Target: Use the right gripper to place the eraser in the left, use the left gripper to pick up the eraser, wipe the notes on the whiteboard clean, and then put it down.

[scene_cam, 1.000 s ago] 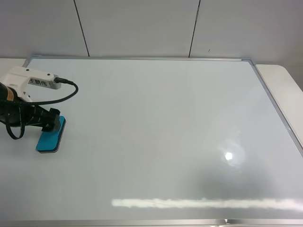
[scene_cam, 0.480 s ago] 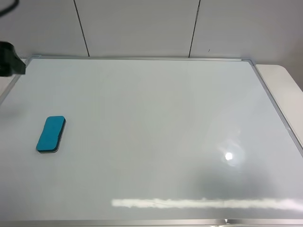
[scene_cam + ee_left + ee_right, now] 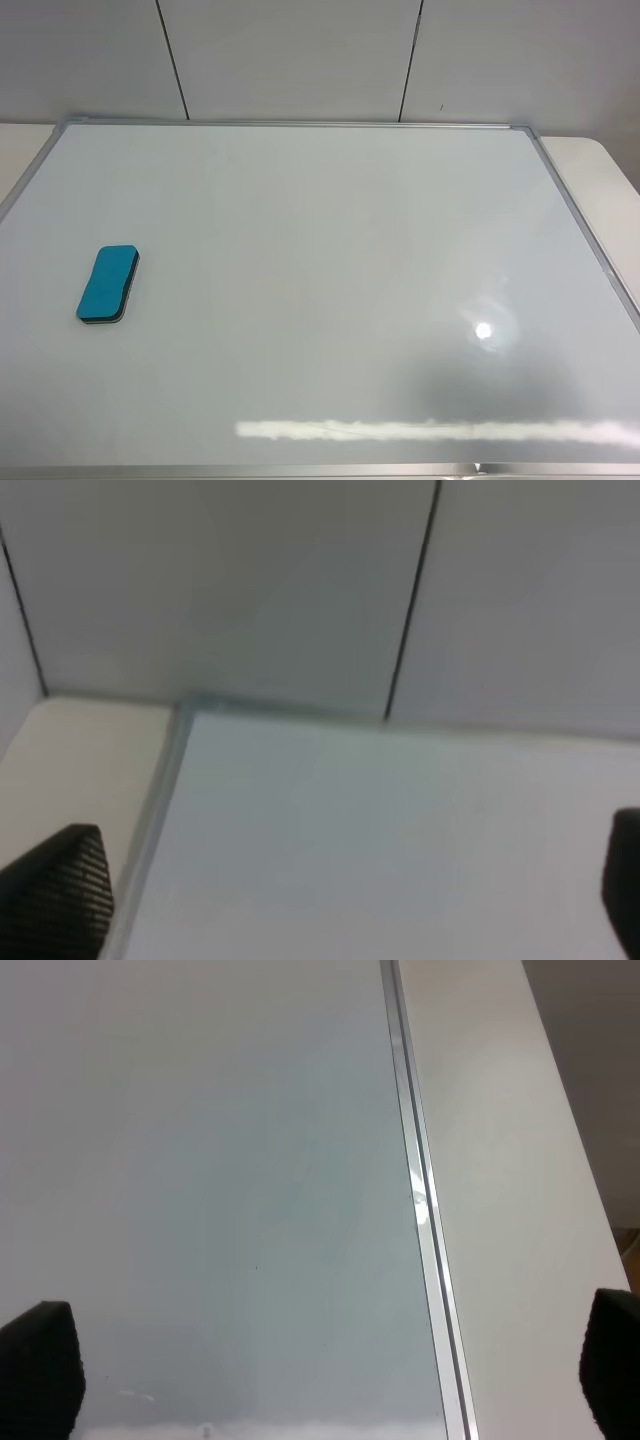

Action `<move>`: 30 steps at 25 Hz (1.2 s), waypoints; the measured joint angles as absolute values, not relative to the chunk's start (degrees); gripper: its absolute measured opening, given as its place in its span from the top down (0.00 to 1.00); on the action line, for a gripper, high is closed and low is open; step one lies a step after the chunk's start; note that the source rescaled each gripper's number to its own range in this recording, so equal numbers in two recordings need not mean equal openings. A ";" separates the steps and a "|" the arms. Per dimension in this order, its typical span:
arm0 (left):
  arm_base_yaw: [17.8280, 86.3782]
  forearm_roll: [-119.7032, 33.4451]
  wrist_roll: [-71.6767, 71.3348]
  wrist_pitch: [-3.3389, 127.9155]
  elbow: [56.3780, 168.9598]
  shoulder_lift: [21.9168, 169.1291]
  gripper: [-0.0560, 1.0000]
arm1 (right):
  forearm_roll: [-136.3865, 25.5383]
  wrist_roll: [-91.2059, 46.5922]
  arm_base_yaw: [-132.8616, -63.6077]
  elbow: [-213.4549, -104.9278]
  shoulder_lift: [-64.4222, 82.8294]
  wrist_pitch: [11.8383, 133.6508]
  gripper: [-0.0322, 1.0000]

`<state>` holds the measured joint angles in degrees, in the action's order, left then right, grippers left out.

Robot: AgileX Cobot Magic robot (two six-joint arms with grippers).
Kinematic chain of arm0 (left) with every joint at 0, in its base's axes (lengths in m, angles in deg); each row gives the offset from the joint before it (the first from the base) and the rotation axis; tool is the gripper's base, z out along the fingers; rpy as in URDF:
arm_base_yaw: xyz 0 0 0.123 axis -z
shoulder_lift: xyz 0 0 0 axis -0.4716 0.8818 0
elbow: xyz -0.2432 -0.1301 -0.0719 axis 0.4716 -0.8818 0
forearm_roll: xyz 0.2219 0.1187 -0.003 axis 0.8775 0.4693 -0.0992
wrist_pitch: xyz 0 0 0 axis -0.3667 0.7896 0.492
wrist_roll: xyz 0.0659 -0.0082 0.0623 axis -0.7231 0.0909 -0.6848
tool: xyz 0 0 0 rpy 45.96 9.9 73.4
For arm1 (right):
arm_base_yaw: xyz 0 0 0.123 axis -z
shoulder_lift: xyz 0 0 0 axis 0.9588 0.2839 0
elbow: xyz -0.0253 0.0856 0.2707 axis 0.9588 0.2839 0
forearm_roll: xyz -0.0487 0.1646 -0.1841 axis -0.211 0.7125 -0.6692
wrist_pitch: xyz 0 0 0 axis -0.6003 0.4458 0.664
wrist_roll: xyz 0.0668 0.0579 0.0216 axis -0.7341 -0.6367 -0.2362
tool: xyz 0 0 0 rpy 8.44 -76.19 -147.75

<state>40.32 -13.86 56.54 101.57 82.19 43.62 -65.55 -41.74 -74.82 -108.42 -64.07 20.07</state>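
Note:
The teal eraser (image 3: 108,285) lies flat on the whiteboard (image 3: 330,250) near its left edge, with nothing touching it. The notes do not show in any view; the board surface in sight is plain white. Neither arm appears in the exterior high view. In the left wrist view my left gripper (image 3: 340,890) is open, its black fingertips (image 3: 55,890) far apart above the board's far left corner, with nothing between them. In the right wrist view my right gripper (image 3: 325,1365) is also open and empty, hanging over the board's right frame (image 3: 425,1260).
A cream table (image 3: 600,165) shows past the board's right frame and again at the far left corner (image 3: 70,760). Grey wall panels (image 3: 300,55) rise behind the board. A lamp glare (image 3: 483,330) sits on the board's right part.
My left arm, which stood at the eraser a second ago, has let go and pulled away up and left out of the exterior high view. The eraser stays where it was.

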 joint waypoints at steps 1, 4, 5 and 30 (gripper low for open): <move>40.32 -14.93 56.54 103.02 82.19 41.82 0.00 | -65.55 -41.74 -74.82 -108.42 -64.07 20.07 0.00; 40.32 -16.82 55.98 110.30 82.23 36.77 0.00 | -65.55 -41.74 -74.82 -108.42 -64.07 20.07 0.00; 40.23 -17.23 55.43 113.58 82.13 35.21 0.00 | -65.55 -41.74 -74.82 -108.42 -64.07 20.07 0.00; 30.87 -21.29 44.73 119.04 62.53 21.97 0.00 | -65.55 -41.74 -74.82 -108.42 -64.07 20.07 0.00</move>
